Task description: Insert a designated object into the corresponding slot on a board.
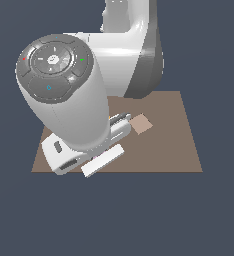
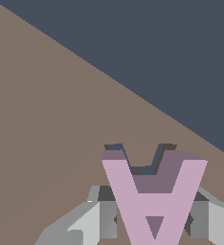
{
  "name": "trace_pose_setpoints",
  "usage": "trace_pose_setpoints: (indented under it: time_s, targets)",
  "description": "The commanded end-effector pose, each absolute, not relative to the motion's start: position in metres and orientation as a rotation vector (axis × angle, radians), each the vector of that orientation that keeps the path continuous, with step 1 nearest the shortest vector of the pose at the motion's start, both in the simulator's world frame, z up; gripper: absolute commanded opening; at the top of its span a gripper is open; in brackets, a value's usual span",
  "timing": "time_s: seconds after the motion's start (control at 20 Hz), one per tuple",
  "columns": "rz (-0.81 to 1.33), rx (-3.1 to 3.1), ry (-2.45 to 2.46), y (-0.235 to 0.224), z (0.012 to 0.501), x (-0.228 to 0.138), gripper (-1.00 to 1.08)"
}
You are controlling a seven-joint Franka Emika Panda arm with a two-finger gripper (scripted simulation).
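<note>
In the wrist view the designated object [image 2: 154,196], a pale lilac letter A, sits between my gripper's [image 2: 152,217] two grey fingers [image 2: 106,213], which press on its sides. The gripper is shut on it. Thin dark strips of the slot [image 2: 142,170] show just past the letter's legs and in its notch, so the letter stands over the slot, slightly raised above the brown board [image 2: 51,143]. In the exterior view the arm hides both the letter and the slot. The gripper's white body shows over the board [image 1: 169,145].
A small light-tan square tile [image 1: 140,123] lies on the board just beside the gripper's white body. The arm's big white link [image 1: 64,95] blocks the exterior view's left half of the board. The board's edge [image 2: 147,103] runs diagonally beyond the letter.
</note>
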State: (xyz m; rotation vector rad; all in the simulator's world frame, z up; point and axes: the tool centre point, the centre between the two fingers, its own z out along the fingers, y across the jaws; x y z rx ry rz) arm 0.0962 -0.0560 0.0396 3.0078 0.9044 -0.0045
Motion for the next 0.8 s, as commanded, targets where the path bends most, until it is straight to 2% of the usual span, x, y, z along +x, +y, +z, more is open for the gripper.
trace_pose_setpoints:
  time_s: [0.0, 0.25, 0.3, 0.75]
  targets:
    - [-0.004, 3.007, 0.906, -0.0554, 0.0381, 0.0964, -1.0]
    - [-0.004, 3.006, 0.911, -0.0554, 0.0299, 0.0974, -1.0]
    - [-0.004, 3.006, 0.911, -0.0554, 0.0299, 0.0974, 1.0]
    - [-0.004, 3.006, 0.911, -0.0554, 0.0299, 0.0974, 1.0]
